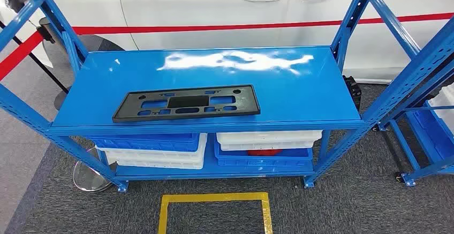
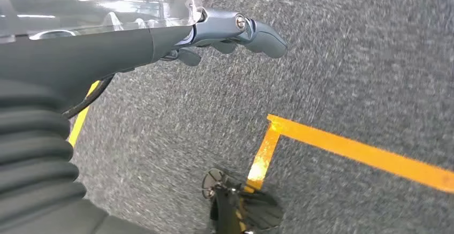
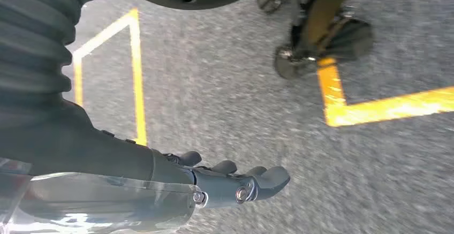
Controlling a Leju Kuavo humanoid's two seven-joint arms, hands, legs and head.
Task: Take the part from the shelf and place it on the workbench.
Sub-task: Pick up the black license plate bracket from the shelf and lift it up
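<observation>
A flat black plastic part (image 1: 187, 103) with several cut-outs lies on the blue shelf top (image 1: 300, 92), toward its front left. My left hand (image 2: 225, 36) hangs over grey carpet with its fingers loosely extended and nothing in them. My right hand (image 3: 230, 179) also hangs over the carpet, fingers apart and holding nothing. Both hands are far below and away from the part.
The blue shelf frame's uprights (image 1: 350, 17) rise at each side. Blue and white bins (image 1: 152, 149) sit on the lower level. A yellow taped square (image 1: 214, 212) marks the carpet in front. A white car (image 1: 214, 4) stands behind a red barrier belt (image 1: 214, 28). Another blue rack (image 1: 428, 121) stands at right.
</observation>
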